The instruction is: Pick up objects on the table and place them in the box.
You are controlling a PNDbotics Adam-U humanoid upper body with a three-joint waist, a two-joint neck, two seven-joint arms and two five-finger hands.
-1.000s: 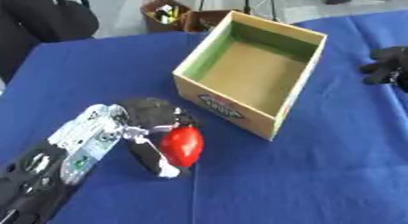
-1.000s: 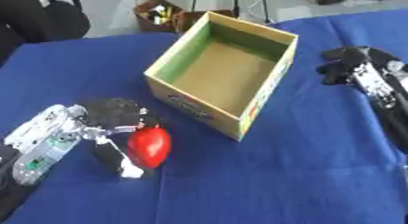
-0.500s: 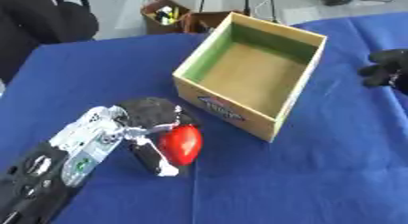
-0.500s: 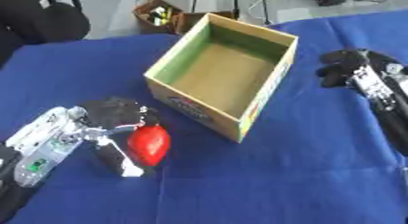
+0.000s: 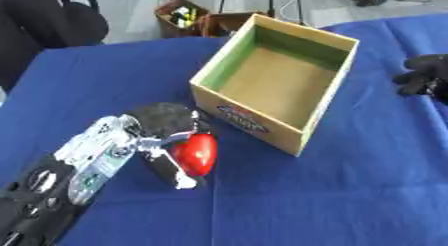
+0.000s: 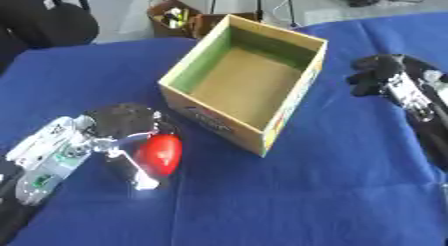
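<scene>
A blue cloth [image 5: 289, 200] covers the whole table. On it, toward the far side, stands an open cardboard box [image 5: 278, 85] with green inner walls and a printed label on its near wall; nothing shows inside it. The left hand [image 5: 166, 135] comes in from the lower left corner and lies just beside the box's near left corner. Its fingers and thumb are curled around a red rounded object [image 5: 195, 154], which sits low over the cloth; whether it touches the cloth cannot be seen. The right hand [image 6: 378, 75] hovers above the table at the right edge, well apart from the box, its dark fingers open and holding nothing.
</scene>
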